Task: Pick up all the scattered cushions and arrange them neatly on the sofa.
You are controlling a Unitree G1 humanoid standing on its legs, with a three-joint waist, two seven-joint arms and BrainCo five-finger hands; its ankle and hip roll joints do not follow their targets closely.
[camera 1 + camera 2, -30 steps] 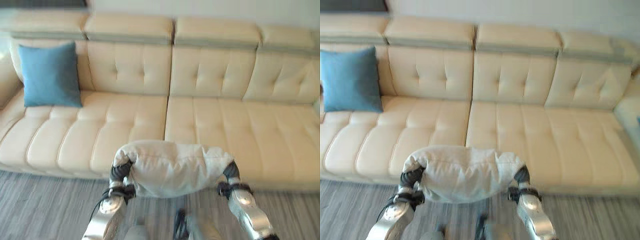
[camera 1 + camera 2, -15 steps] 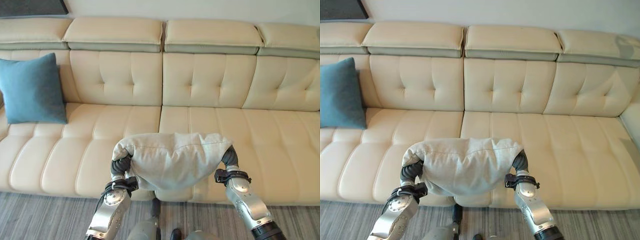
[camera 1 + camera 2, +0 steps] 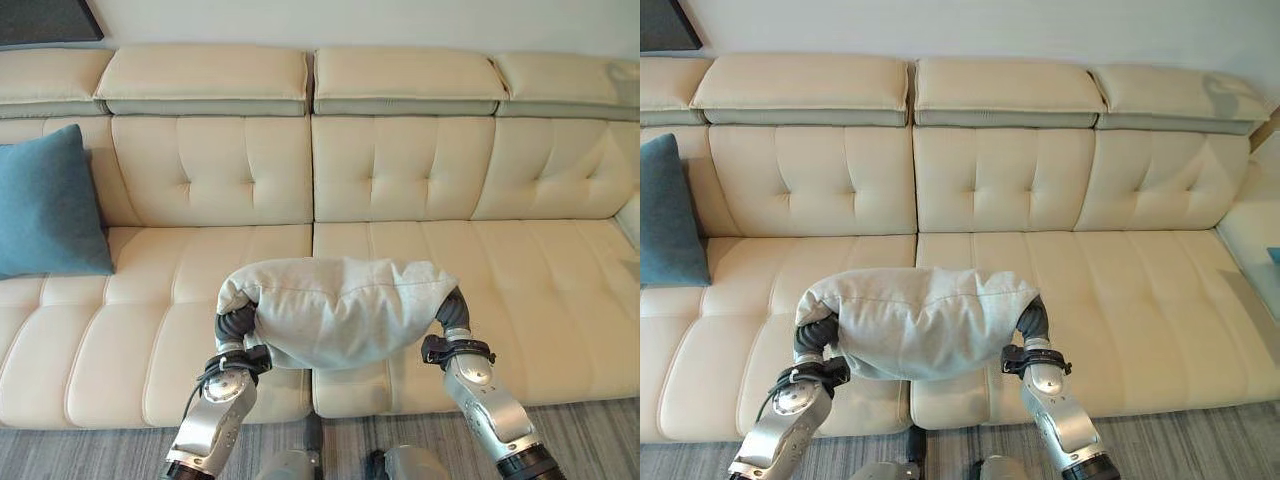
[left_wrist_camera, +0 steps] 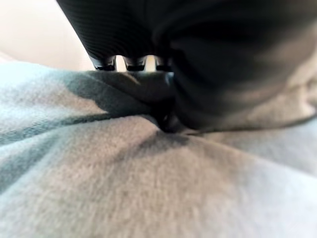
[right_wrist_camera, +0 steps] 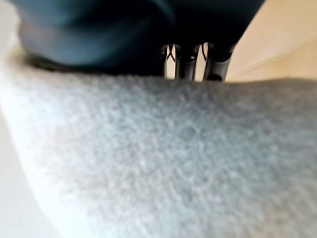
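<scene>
grey cushion carried between both hands, sofa seat dead ahead

the pale grey fabric cushion is off the floor, held up between the two arms over the front edge of the long cream tufted leather sofa. its long axis runs side to side, 9 to 3, parallel w/ the seat front. left hand sits at the cushion's 9 o'clock end, right hand at its 3 o'clock end, both equally near, so neither arm leads. in the head views only the dark ribbed covers show; fingers are buried in or behind the fabric. each wrist view shows a few silver finger bases going over the cloth, tips hidden, so can't tell if they're spread flat against it or curled into it.

the relation that matters: the open seat lies at 12 from the cushion, and the backrest further at 12. the cushion hangs abt over the seam between the two middle seat sections. a teal square cushion already leans upright on the backrest far out at 9-10 o'clock, well apart. my read: next move is fwd toward 12, both arms together, keeping the long axis level.
</scene>
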